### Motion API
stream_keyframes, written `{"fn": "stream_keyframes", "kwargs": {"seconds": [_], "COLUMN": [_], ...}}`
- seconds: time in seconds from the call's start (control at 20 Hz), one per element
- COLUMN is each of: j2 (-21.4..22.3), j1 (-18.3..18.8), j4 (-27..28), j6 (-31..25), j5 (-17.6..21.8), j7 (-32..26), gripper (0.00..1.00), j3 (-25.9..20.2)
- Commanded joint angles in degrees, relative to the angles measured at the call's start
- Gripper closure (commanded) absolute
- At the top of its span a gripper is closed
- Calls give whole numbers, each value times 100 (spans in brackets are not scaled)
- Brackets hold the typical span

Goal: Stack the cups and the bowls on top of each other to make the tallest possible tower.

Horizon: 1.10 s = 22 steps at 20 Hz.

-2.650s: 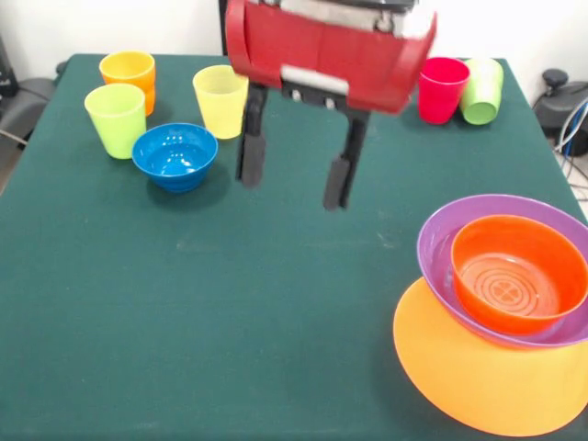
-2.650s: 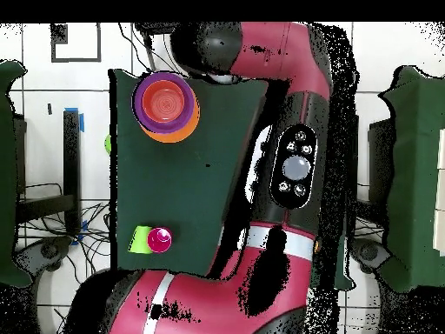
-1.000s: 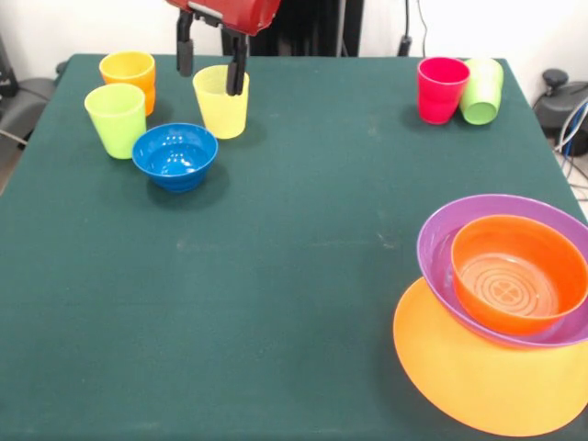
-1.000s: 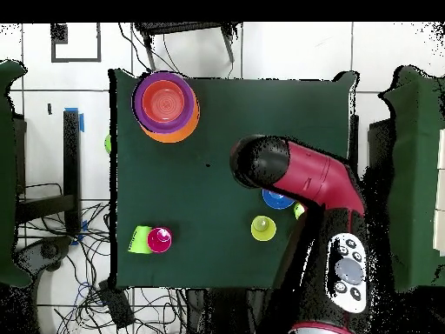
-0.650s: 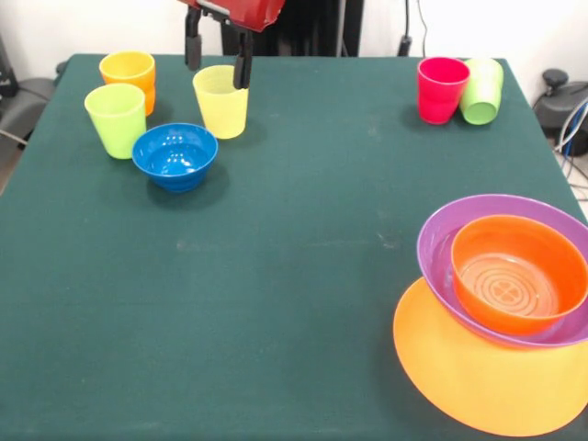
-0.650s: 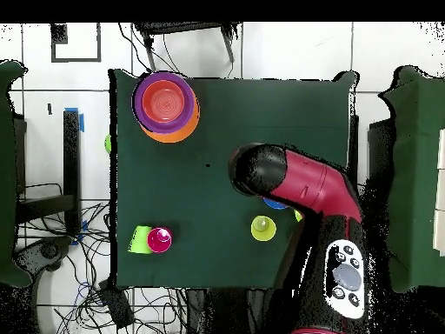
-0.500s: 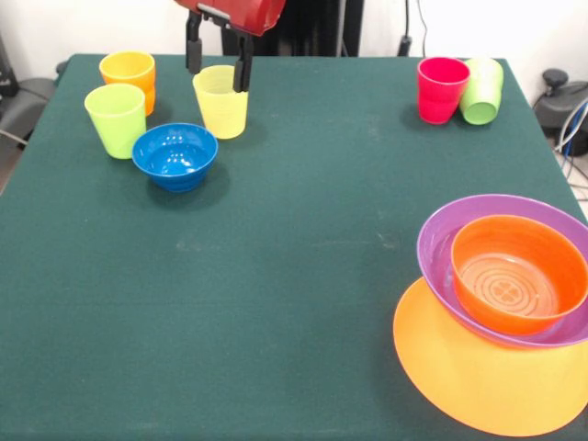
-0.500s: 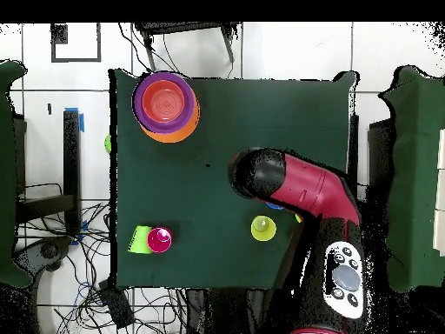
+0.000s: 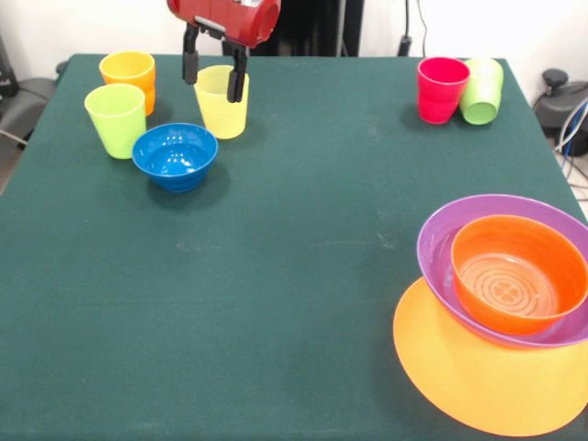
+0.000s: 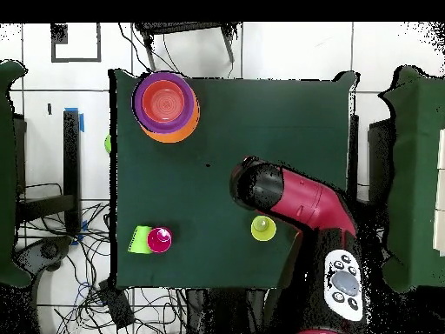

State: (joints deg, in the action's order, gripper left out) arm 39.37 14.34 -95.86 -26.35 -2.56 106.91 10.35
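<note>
Green desk [image 9: 276,276] below me: my claw [image 9: 213,81] hangs released, fingers straddling the upright yellow cup [image 9: 221,101], mouth up, beside the blue bowl [image 9: 175,155]. I've dropped lower than a moment ago. Purple-and-orange bowls [image 9: 505,276] sit stacked together.

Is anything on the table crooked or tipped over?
Yes. The green cup at the far corner lies on its side next to the red cup instead of standing straight. Also, the purple bowl with the red-orange bowl in it sits off-centre on the flat orange-yellow bowl. Nothing is spilled or broken.
</note>
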Motion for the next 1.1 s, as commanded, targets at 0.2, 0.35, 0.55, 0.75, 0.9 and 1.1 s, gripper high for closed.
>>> {"fn": "stream_keyframes", "kwargs": {"seconds": [0.2,0.35,0.55,0.75,0.9,1.1], "j2": [-402,-404,-429,-505,-590,-651], "j1": [-95,-73,-125,-163,-113,-46], "j4": [-665,-758,-811,-794,-795,-959], "j6": [-165,-351,-365,-172,-139,-57], "j5": [-134,-251,-306,-261,-279,-353], "j7": [875,906,956,970,968,1034], "gripper": [0,0,0,0,0,0], "j3": [-414,-448,-393,-320,-324,-344]}}
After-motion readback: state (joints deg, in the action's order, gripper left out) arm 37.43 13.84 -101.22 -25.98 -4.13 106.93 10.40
